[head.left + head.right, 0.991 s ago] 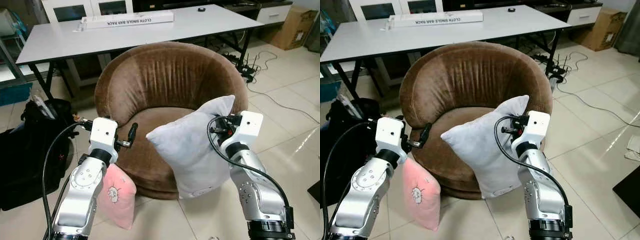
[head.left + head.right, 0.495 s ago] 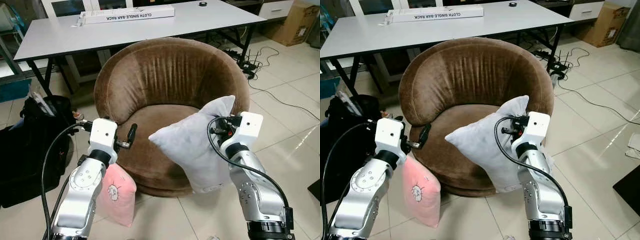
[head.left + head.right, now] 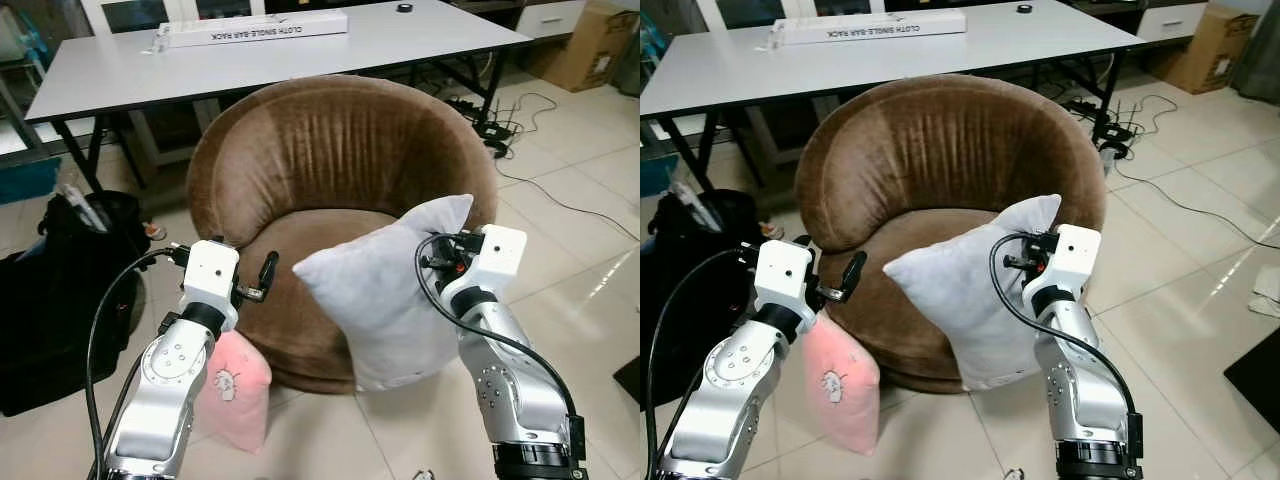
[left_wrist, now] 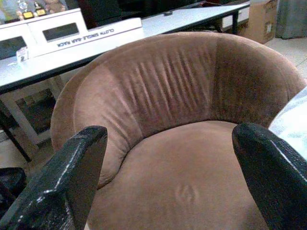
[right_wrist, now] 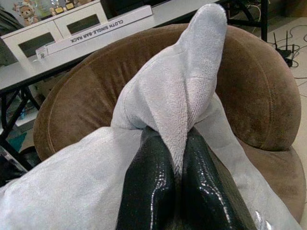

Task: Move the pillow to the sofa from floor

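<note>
Nearby, pink pillow (image 3: 238, 390) beside sofa (image 3: 330, 180).

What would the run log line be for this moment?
right gripper: shut on grey pillow | pillow: held at brown sofa front | left gripper: open, empty

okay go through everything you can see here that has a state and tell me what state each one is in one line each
grey pillow: lifted, pinched at its corner, in front of the sofa seat.
right gripper: shut on the grey pillow.
left gripper: open, holding nothing.
pink pillow: standing on the floor against the sofa.
brown sofa: seat bare.
</note>
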Controlling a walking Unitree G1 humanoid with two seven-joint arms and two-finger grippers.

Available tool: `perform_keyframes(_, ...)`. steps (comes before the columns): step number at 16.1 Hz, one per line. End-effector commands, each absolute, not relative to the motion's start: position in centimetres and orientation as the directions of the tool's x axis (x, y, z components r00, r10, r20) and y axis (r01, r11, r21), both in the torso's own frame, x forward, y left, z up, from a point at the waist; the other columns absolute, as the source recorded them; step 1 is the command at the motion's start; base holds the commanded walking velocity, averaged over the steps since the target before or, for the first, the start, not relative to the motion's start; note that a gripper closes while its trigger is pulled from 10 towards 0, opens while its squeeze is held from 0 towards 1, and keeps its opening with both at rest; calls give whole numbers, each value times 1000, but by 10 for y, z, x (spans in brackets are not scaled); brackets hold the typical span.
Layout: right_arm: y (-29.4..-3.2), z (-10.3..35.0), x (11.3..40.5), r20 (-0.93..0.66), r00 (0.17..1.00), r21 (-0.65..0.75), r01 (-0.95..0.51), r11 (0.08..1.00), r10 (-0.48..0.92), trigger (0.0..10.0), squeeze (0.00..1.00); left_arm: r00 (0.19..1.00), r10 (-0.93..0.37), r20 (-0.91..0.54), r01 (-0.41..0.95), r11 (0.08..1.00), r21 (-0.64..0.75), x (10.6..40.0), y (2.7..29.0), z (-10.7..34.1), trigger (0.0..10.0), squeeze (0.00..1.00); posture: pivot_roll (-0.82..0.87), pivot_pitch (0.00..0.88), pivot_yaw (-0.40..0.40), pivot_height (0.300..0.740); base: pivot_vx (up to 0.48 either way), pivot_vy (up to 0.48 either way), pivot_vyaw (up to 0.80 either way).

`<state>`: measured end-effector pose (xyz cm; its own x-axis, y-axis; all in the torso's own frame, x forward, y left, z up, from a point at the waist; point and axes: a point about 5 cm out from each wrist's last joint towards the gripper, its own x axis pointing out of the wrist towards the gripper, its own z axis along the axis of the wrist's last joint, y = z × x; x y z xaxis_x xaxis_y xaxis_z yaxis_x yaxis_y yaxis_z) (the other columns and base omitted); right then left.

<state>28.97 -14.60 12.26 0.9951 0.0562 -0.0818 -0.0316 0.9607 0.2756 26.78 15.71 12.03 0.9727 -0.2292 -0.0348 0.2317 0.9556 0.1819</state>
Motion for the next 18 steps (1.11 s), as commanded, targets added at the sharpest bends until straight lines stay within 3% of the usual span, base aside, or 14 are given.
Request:
perform_keyframes(1, -147, 133, 290, -37, 998, 270, -47, 962, 59, 10000, 0, 972, -236, -21, 235, 951, 201, 269, 155, 124, 10000, 0, -6, 0, 36, 740, 0, -371, 0)
perform_keyframes(5, -145, 135, 292, -31, 997, 262, -64, 963, 74, 10000, 0, 972, -234, -16, 232, 952, 201, 271, 155, 125, 10000, 0, -7, 0, 35, 740, 0, -368, 600)
perform_keyframes(10, -145, 135, 294, -28, 997, 269, -61, 961, 71, 10000, 0, 974, -225, -13, 223, 954, 201, 273, 156, 126, 10000, 0, -6, 0, 35, 740, 0, -369, 0)
perform_keyframes(18, -147, 135, 294, -31, 998, 269, -41, 962, 51, 10000, 0, 985, -171, -32, 174, 971, 164, 279, 162, 125, 10000, 0, -15, 0, 47, 740, 0, 120, 0)
